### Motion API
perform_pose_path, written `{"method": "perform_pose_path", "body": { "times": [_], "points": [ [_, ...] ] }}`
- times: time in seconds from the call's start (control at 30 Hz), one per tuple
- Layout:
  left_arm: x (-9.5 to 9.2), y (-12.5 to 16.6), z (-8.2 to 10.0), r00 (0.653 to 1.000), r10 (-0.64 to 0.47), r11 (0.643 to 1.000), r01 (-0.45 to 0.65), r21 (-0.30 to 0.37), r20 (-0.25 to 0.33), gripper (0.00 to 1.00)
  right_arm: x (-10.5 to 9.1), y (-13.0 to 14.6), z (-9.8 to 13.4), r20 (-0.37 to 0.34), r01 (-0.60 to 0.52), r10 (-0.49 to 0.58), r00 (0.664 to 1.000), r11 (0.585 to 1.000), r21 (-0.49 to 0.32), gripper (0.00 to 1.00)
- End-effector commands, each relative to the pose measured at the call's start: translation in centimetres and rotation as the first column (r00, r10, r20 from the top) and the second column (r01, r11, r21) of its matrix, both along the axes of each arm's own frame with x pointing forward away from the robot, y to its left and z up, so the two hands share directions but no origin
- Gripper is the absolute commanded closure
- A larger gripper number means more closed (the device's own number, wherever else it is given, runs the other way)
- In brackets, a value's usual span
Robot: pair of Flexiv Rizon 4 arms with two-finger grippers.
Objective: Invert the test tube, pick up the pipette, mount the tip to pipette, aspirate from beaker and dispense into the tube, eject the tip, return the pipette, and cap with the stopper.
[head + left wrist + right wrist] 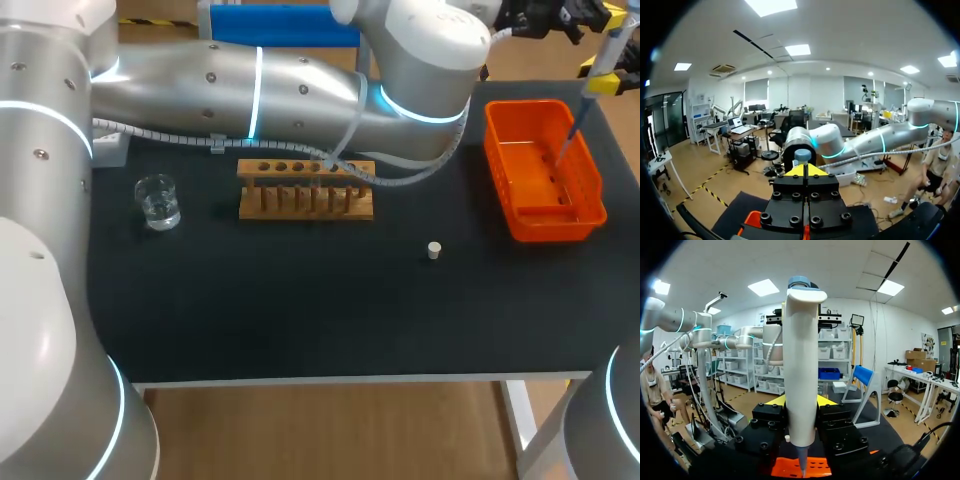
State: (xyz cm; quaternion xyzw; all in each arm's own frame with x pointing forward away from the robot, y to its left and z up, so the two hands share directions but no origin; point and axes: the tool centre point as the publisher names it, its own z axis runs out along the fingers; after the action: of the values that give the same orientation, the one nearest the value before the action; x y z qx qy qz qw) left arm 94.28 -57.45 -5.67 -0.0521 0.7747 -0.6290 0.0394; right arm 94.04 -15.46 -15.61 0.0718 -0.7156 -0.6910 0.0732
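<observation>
Pipette: you are carrying it upright over the orange bin at the desk's far right, and its thin lower end is pointing down into the bin.
Handling: you are working with what looks like a light, rigid plastic body. It is probably smooth enough to slip under a sideways knock, and the slender lower end looks like the fragile part.
Where to hold: you are gripping mid-barrel, below the flared head. That seems the right place, since it is leaving the head and the lower end free.
Right gripper: it is clenched on the pipette, with its yellow tips pressing the barrel from both sides.
Left gripper: its fingers are pressing together on nothing, and it is sitting just behind the pipette's blue-grey top button.
Beaker: it is standing at the desk's left holding clear liquid. Being glass, it is likely to be breakable and easy to spill.
Stopper: this small pale piece is lying alone to the right of the rack, and it is likely to roll.
Rack: the wooden rack is standing mid-desk, and you cannot tell from here whether the tube is sitting in it.
Desk: it is showing a flat, matte black top that is probably giving decent friction.
Room: your left arm is stretching across the back of the desk above the rack, and a cable is sagging close to it. You are getting more clearance toward the front.
</observation>
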Motion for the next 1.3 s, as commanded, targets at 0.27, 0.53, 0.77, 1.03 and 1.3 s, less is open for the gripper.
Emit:
{"method": "perform_pose_path", "body": {
  "times": [0.27,0.53,0.77,1.03,1.3],
  "points": [
    [-0.2,-0.1,-1.6,1.000,0.011,0.996,-0.010,-0.085,0.003,1.00,0.3,-0.2,0.2,0.000,-0.009,0.009,1.000,1.000,0.000,1.00],
    [-0.3,-0.3,-2.1,1.000,0.015,0.996,-0.015,-0.088,-0.002,1.00,0.3,-0.2,0.2,0.000,-0.009,0.009,1.000,1.000,0.000,1.00],
    [-0.4,-0.3,-2.6,1.000,0.017,0.996,-0.017,-0.091,-0.010,1.00,0.3,-0.2,0.2,0.000,-0.009,0.009,1.000,1.000,0.000,1.00],
    [-0.4,-0.4,-3.4,1.000,0.019,0.995,-0.021,-0.093,-0.024,1.00,0.3,-0.2,0.2,0.000,-0.009,0.009,1.000,1.000,0.000,1.00],
    [-0.4,-0.2,-4.1,0.999,0.028,0.995,-0.031,-0.095,-0.038,1.00,0.3,-0.2,0.2,0.000,-0.009,0.009,1.000,1.000,0.000,1.00]
  ]
}}
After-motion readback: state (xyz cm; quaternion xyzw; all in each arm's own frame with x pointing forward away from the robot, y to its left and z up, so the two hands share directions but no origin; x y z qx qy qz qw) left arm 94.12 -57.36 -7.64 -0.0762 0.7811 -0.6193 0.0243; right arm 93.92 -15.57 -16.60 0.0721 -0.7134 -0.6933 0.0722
